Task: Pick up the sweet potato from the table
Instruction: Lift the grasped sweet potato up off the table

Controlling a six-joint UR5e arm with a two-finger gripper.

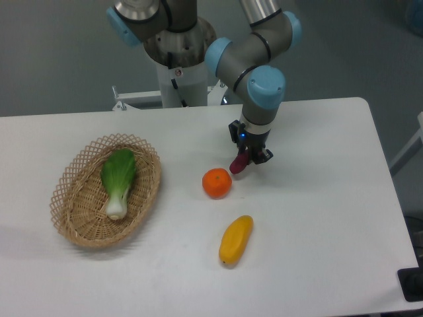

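Gripper (250, 153) of yours clamped the sweet potato (238, 164), tilted, at two o'clock from the orange (217, 183).

White table (317, 218) carries a wicker basket (79, 224); an orange (217, 183); a yellow-orange fruit (236, 240).

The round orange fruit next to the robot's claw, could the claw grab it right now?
Probably not yet. The gripper is shut on the small dark purple-red sweet potato, so it is full. The round orange fruit sits just beside it on the white table, uncovered.
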